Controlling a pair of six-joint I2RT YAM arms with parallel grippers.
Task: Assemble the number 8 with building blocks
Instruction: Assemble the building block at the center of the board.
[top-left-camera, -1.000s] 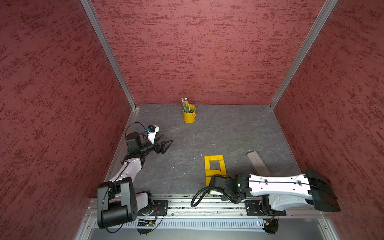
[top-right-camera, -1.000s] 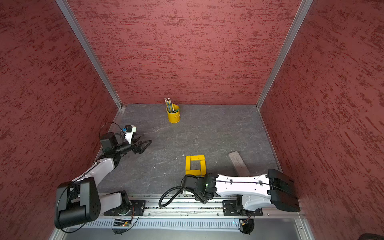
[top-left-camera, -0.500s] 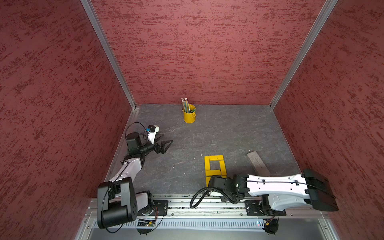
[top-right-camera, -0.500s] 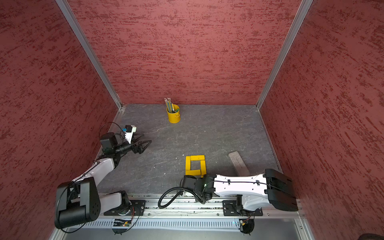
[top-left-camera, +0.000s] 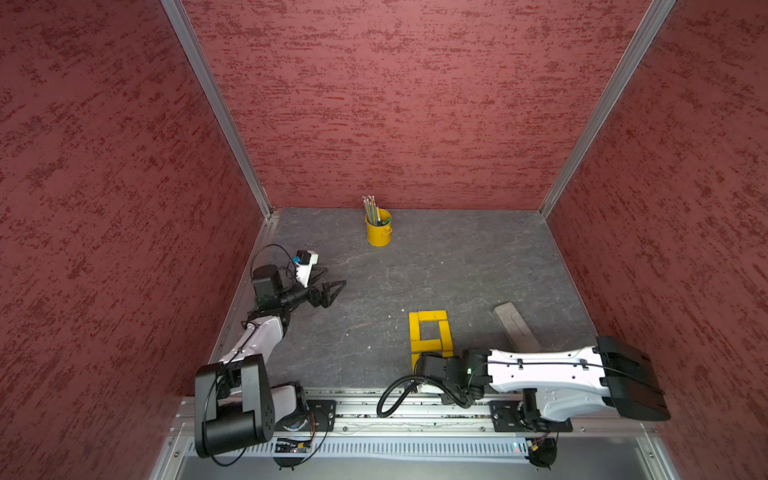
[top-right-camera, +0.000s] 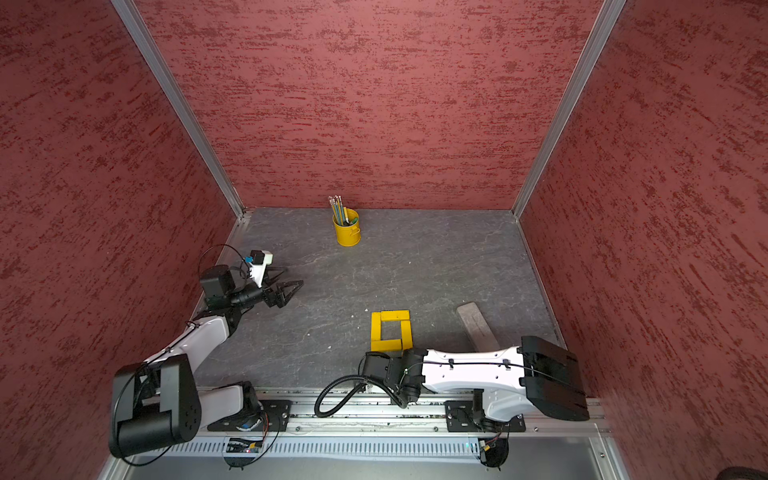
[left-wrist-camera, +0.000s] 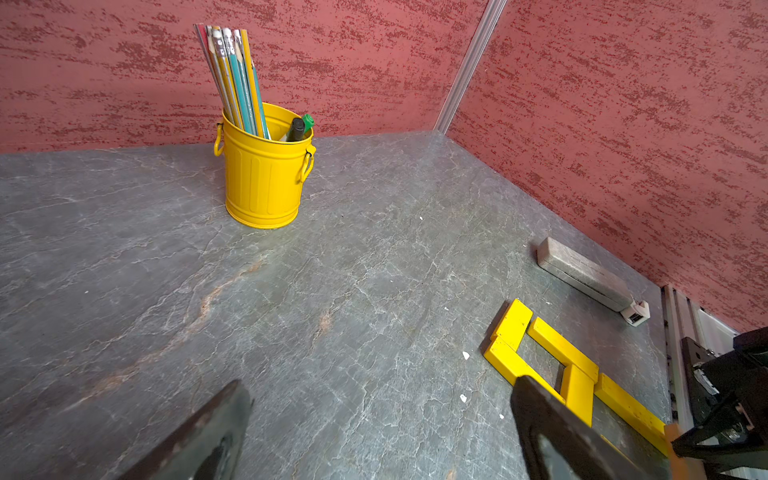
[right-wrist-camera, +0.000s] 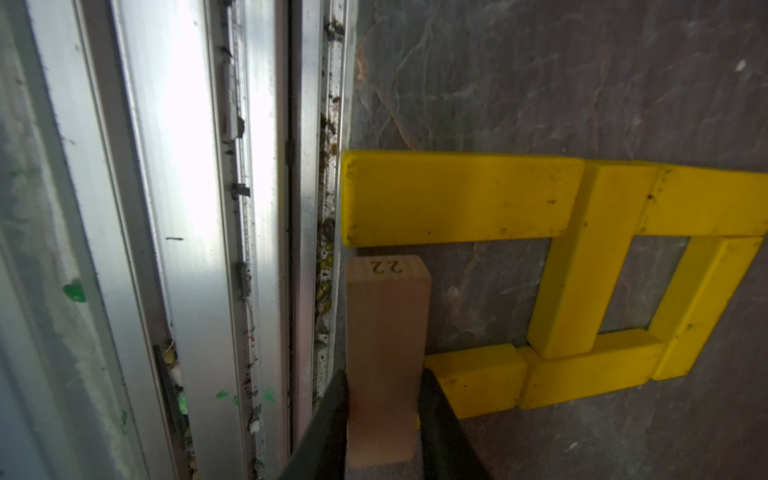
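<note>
Shifted slightly leftward since a second ago, the right arm (top-left-camera: 540, 370) lies low across the lower right of both top views, and the right jaws are closed on the tan plank (right-wrist-camera: 386, 332). That plank, stamped 22, sits between 2 of the 6 yellow planks (right-wrist-camera: 457, 203), at the open near end of the number 8 (top-left-camera: 426, 345), lower centre of frame, beside the metal rail (right-wrist-camera: 266, 208). At centre left, over the grey worktop (top-left-camera: 457, 266), the left jaws stand wide open and empty.
</note>
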